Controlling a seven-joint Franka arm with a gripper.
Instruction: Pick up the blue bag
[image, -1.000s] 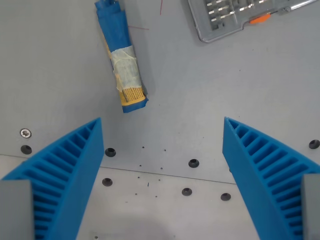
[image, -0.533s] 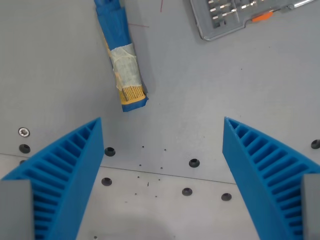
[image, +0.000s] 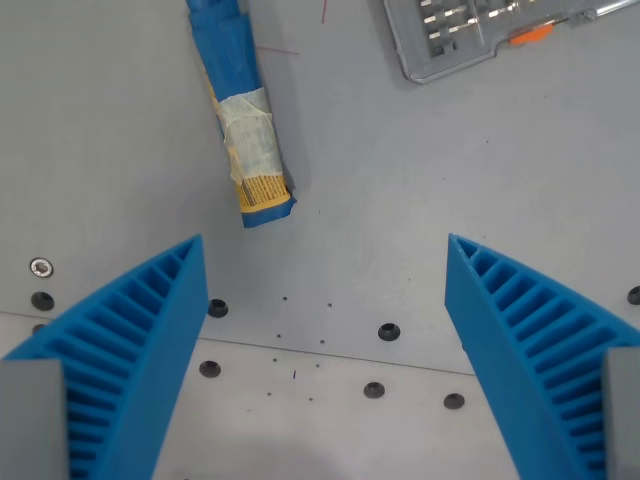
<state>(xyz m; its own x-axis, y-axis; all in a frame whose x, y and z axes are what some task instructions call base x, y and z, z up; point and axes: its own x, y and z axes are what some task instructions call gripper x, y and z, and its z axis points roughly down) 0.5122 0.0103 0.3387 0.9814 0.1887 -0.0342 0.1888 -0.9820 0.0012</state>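
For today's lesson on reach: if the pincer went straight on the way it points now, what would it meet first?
Probably the bare grey table. The open pincer points down at it, with nothing between its fingers. The blue bag lies off toward the wrist view's upper left, outside that line. Depth is unclear.

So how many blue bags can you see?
1. The blue bag lies on the grey table in the wrist view's upper left, ahead of the open claw. Its top runs out of frame; more could be outside the picture.

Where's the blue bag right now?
The bag lies on the table in the wrist view's upper left, left of the grey tray, ahead of the open tool.
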